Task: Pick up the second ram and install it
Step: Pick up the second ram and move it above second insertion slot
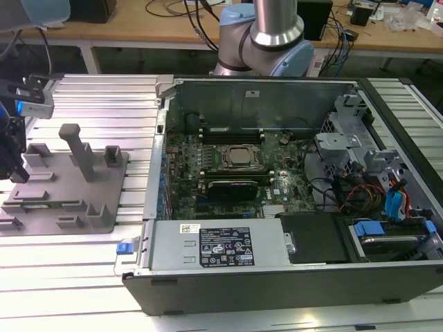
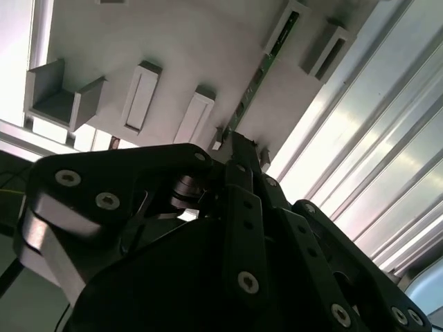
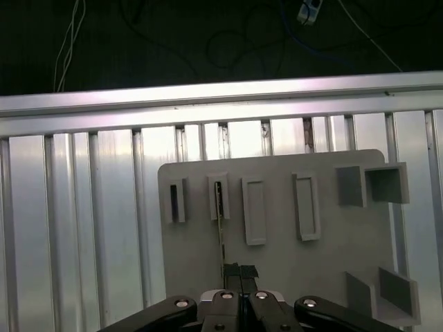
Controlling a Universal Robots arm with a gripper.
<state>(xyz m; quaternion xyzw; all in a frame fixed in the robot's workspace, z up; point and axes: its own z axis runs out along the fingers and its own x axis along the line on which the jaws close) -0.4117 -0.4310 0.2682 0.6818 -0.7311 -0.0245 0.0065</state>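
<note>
I see the gripper [image 3: 240, 271] pinched narrow, fingers together, hanging over one end of the ram [image 3: 220, 221], which is slotted near the fixture's [image 3: 277, 266] edge.

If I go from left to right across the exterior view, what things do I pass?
grey fixture → silver processor chip → red wires → blue drive handle

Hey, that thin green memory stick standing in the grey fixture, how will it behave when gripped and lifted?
The second ram is a thin bare board, so probably stiff, light, yet fragile if bent. It stands on edge in the grey fixture's slots, so it would likely tip if released unsupported.
</note>
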